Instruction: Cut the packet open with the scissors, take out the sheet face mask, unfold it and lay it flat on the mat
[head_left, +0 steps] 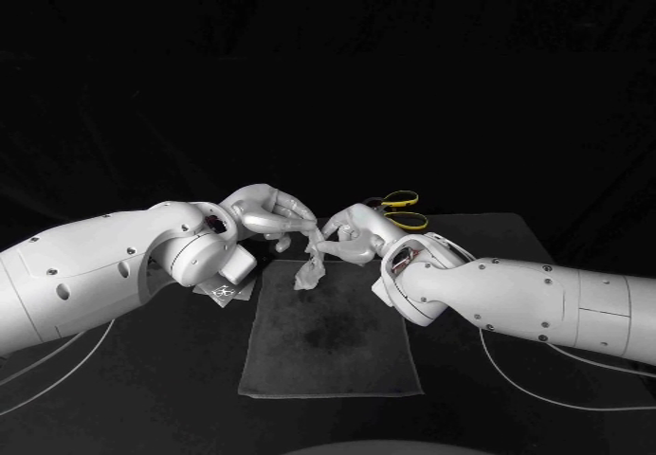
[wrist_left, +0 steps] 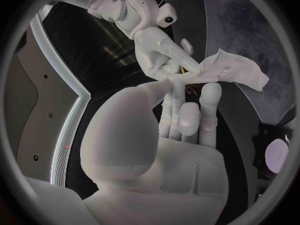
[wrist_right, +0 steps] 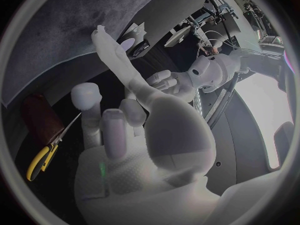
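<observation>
Packet (head_left: 229, 285) on the bench (head_left: 164, 398) beneath the left arm, left hand (head_left: 266, 213) pinching one edge of the crumpled sheet mask (head_left: 312, 270), mask hanging over the far edge of the mat (head_left: 328, 360), right hand (head_left: 349, 237) pinching its other edge, yellow-handled scissors (head_left: 402, 200) just beyond.
</observation>
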